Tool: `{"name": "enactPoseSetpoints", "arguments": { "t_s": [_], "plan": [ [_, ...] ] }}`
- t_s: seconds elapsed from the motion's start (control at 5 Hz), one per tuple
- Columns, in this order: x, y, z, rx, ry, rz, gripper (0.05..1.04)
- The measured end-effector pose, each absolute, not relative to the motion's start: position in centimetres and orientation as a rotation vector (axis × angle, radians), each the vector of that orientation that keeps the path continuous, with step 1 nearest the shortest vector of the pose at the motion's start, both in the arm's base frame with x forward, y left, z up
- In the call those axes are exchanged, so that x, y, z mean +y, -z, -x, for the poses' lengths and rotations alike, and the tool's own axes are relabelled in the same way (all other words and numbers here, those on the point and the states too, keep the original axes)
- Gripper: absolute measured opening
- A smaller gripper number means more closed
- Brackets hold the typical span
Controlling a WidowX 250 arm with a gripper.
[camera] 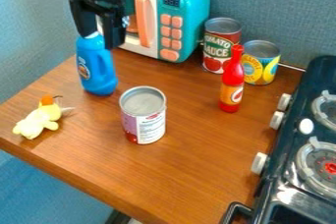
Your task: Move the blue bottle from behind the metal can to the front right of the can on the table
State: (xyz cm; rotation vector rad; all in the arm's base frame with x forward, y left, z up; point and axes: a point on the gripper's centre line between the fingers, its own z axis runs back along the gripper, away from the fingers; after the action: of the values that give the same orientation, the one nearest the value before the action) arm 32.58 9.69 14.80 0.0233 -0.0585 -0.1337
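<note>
Camera view: black angular gripper is at white cap of upright blue plastic bottle, near boxy teal-and-white toy microwave, can't tell if spread or pinching, centred even squeeze probably best to avoid tipping

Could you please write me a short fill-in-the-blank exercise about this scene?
The pincer is at the top of the ____ bottle. The stove is on the ____ side of the picture. The central can, the red-labelled can and the yellow-labelled can make ____ cans in all. The soft toy has a mostly ____ body.

Missing words: blue; right; three; yellow.
</note>
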Motion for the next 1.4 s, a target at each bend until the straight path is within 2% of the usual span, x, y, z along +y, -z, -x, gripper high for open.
{"name": "enactPoseSetpoints", "arguments": {
  "t_s": [0.4, 0.8, 1.4],
  "plan": [
    [12.3, -16.5, -33.0, -0.119, 0.089, -0.035, 1.000],
    [15.2, -15.7, -34.8, -0.089, 0.015, -0.049, 1.000],
    [15.6, -14.7, -35.4, -0.044, 0.004, -0.041, 1.000]
  ]
}}
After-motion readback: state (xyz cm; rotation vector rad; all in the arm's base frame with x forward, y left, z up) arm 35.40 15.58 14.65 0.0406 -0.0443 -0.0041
